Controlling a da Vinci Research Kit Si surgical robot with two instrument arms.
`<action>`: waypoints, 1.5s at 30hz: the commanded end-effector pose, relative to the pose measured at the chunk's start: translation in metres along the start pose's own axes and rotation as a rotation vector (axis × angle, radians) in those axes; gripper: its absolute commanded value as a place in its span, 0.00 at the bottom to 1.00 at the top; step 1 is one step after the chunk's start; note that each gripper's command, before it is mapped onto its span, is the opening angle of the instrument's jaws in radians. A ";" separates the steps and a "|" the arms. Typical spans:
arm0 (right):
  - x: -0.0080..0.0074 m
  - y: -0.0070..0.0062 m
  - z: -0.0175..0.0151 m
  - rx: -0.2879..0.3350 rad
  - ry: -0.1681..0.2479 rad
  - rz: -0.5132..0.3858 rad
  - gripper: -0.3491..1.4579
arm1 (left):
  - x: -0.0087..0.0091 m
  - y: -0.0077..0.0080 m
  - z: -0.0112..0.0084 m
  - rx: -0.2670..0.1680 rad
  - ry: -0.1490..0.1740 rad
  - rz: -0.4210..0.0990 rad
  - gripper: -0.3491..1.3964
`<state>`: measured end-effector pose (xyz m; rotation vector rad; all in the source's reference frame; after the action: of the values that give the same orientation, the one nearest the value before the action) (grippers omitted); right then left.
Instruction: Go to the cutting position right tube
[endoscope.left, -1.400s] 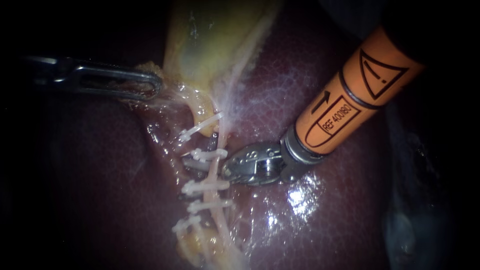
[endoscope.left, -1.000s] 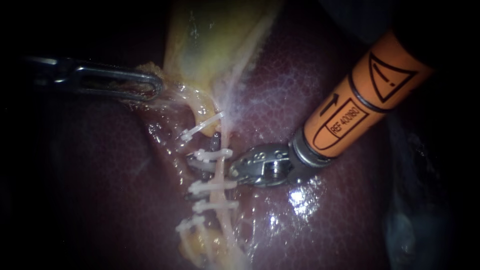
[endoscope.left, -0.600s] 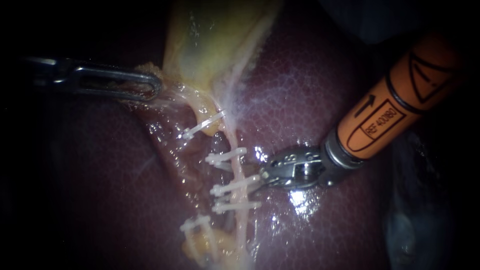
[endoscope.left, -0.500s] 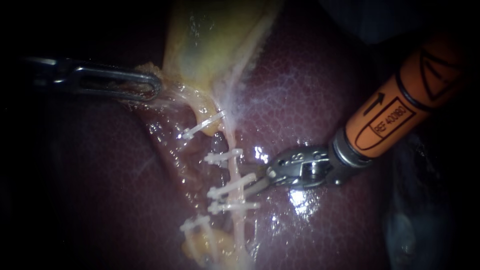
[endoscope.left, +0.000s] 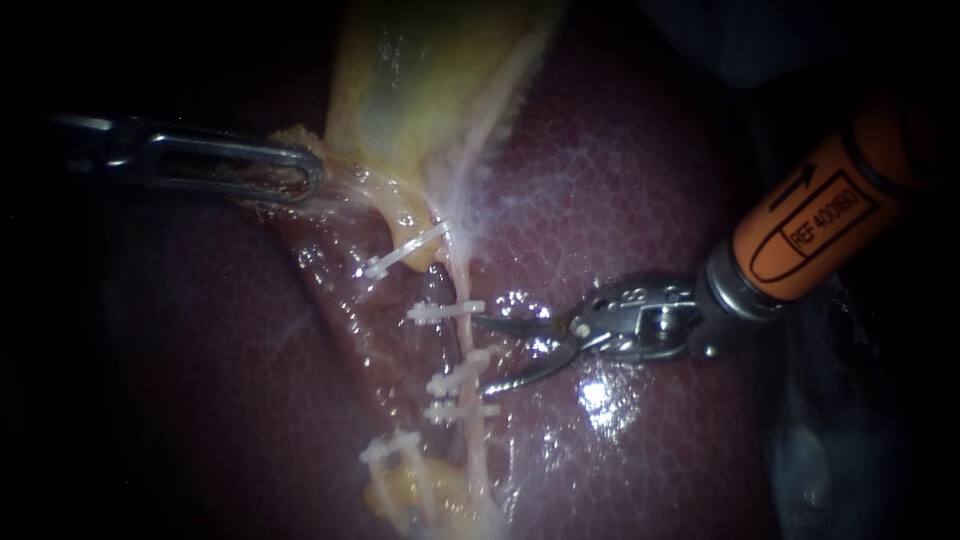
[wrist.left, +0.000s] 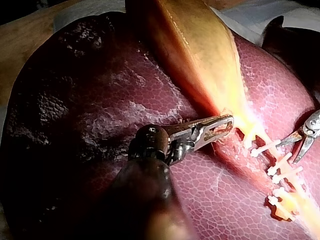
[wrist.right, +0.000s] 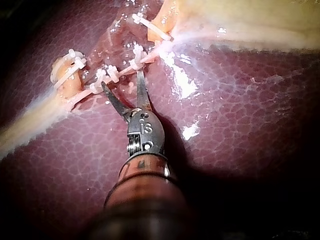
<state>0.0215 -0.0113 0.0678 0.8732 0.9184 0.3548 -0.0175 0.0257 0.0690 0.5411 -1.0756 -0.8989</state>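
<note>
The right instrument (endoscope.left: 483, 355), jaws spread, tips at the tube (endoscope.left: 466, 340) between two clips (endoscope.left: 445, 311). The left instrument (endoscope.left: 300, 172) clenched on the edge of the gallbladder (endoscope.left: 420, 90); liver (endoscope.left: 620, 200) beneath.

The right instrument (endoscope.left: 482, 354) has pointed steel jaws ahead of its wrist (endoscope.left: 640, 320) and an orange, black-marked sleeve (endoscope.left: 830, 215) behind it. The left instrument (endoscope.left: 305, 172) has slotted steel jaws.
</note>
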 end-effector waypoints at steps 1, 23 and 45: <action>-0.0001 0.0003 -0.0002 0.027 0.004 0.027 0.89 | 0.0000 0.0000 0.0000 0.000 0.000 0.000 0.00; 0.0011 0.0010 0.0000 0.219 0.016 0.454 0.89 | 0.0002 0.0000 0.0001 -0.002 -0.001 0.001 0.00; 0.0022 0.0003 0.0009 0.283 0.048 0.576 0.86 | 0.0002 0.0000 0.0001 -0.002 -0.001 0.001 0.00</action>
<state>0.0237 -0.0103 0.0672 1.3991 0.7589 0.7528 -0.0175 0.0255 0.0692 0.5388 -1.0755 -0.8989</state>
